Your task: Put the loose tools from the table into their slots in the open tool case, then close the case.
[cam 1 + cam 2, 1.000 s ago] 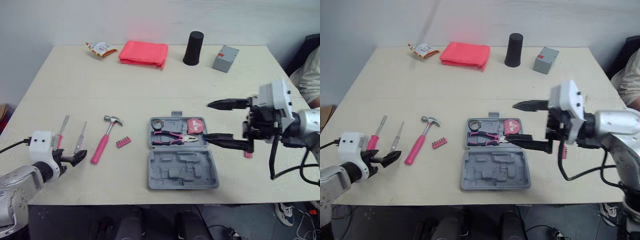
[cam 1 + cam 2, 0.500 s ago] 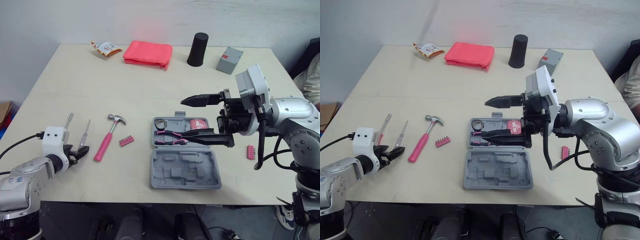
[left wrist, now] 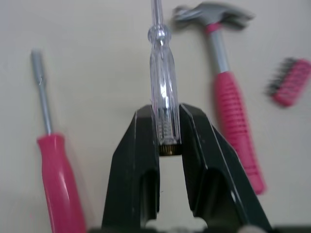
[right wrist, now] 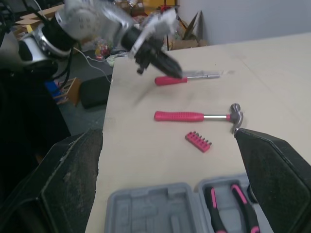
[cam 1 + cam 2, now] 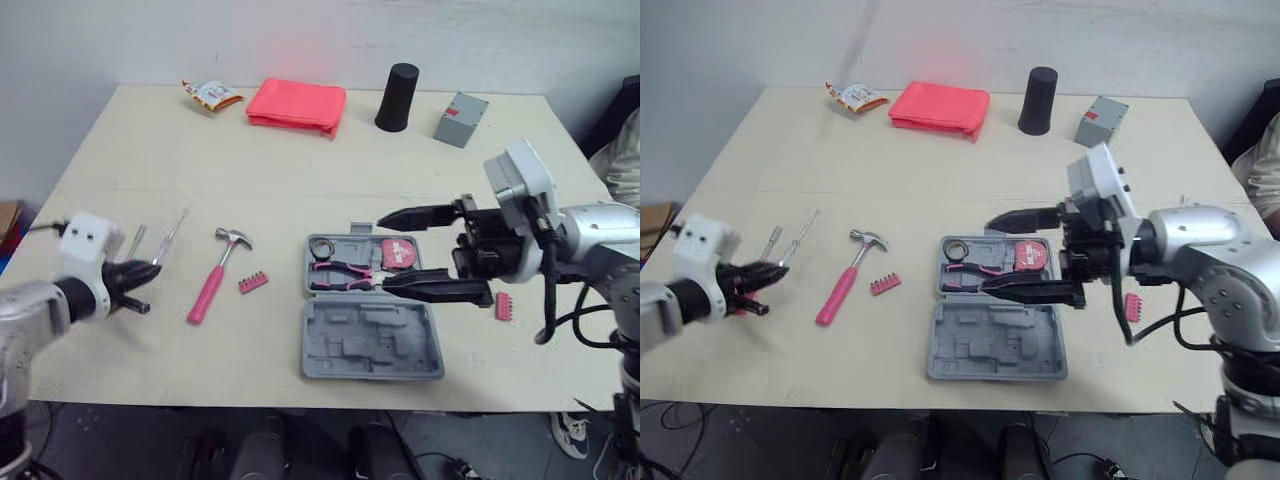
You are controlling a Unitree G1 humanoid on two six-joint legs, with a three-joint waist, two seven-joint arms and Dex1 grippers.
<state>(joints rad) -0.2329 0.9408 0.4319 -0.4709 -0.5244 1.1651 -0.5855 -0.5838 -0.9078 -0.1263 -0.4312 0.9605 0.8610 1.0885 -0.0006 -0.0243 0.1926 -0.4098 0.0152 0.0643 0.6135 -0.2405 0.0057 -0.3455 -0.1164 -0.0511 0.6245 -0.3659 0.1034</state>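
Black-fingered, clamping the clear screwdriver in the left end effector beside the pink hammer; holding the right end effector wide apart over the open tool case

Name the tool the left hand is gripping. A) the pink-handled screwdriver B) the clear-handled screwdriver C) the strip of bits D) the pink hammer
B: in the left wrist view the left hand is shut on the clear-handled screwdriver, while the hammer and the pink-handled screwdriver lie apart from it on either side.
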